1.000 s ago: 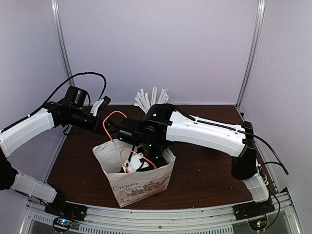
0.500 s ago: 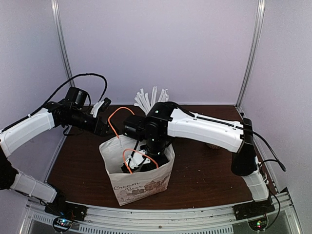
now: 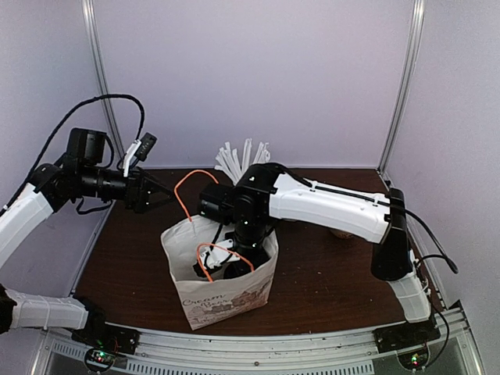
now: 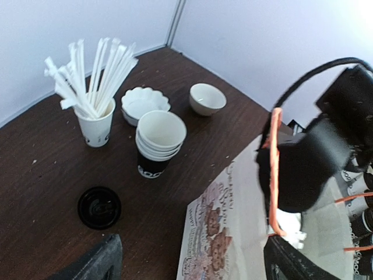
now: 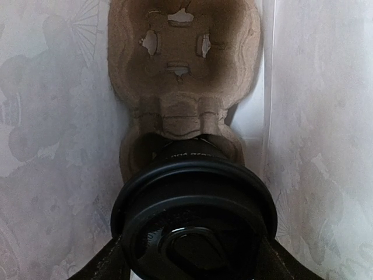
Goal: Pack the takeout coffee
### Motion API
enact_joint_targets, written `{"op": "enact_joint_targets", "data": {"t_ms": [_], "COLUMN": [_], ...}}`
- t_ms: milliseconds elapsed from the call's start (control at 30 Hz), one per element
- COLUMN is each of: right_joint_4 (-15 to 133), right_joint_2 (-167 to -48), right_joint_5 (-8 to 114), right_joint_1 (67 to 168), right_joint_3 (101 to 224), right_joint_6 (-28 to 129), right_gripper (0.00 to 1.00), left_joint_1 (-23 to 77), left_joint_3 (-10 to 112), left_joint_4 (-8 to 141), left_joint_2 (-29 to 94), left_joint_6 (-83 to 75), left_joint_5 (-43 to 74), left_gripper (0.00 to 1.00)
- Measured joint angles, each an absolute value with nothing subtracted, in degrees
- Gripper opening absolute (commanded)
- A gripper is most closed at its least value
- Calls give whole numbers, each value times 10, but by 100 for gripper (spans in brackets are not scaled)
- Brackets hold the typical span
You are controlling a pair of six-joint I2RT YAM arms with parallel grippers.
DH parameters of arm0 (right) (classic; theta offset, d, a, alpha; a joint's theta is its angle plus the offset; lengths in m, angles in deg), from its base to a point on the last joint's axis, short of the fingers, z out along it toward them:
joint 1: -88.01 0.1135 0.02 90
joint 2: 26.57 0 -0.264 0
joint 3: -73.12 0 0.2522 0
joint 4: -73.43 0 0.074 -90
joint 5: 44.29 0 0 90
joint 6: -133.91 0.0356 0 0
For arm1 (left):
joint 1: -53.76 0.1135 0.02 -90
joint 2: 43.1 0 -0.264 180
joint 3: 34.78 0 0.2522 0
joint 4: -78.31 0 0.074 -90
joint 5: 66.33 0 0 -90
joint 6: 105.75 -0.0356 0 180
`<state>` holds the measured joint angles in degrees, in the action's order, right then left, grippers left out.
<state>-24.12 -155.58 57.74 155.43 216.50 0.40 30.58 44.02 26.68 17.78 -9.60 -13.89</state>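
Note:
The takeout coffee [image 5: 195, 216], a black cup with a black lid, stands in the near socket of a brown pulp cup carrier [image 5: 183, 76] at the bottom of the white paper bag [image 3: 226, 301]. My right gripper [image 5: 192, 269] is deep inside the bag, its fingers [image 5: 102, 262] pressed on both sides of the cup just under the lid. My left gripper [image 4: 186, 274] is open and empty. It hovers left of the bag [image 4: 233, 233], apart from its orange handle [image 4: 274, 175].
Behind the bag on the brown table stand a cup of wrapped straws [image 4: 96, 125], a fluted white bowl [image 4: 144, 104], a cream bowl [image 4: 207, 98], stacked white cups in a black cup [image 4: 158, 143] and a loose black lid [image 4: 99, 207]. Bag walls [image 5: 46, 146] close in on the right gripper.
My left gripper has risen away from the orange handle and pulled back to the left. The right arm has sunk a little deeper into the bag.

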Motion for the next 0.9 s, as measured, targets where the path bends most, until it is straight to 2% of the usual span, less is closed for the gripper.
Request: {"op": "enact_joint_targets", "data": {"t_ms": [267,467,667,900], "right_joint_4": [-235,-229,-228,-228], "right_joint_2": [-1552,-1548,-1543,-1532], "right_joint_5": [578,568,556,556], "right_joint_1": [1554,1554,1555,1555], "right_joint_3": [2159,2158,2157,2161], "right_joint_6": [9,13,16,19], "right_gripper": [69,77,90,95], "left_joint_1": [297,265,198,176], "left_joint_3": [477,489,502,533], "left_joint_4": [210,161,129,108], "left_joint_2": [145,151,175,218], "left_joint_6": [-118,-128,-133,-138], "left_joint_5": [-206,-209,-180,-109], "left_gripper": [89,90,87,79]}}
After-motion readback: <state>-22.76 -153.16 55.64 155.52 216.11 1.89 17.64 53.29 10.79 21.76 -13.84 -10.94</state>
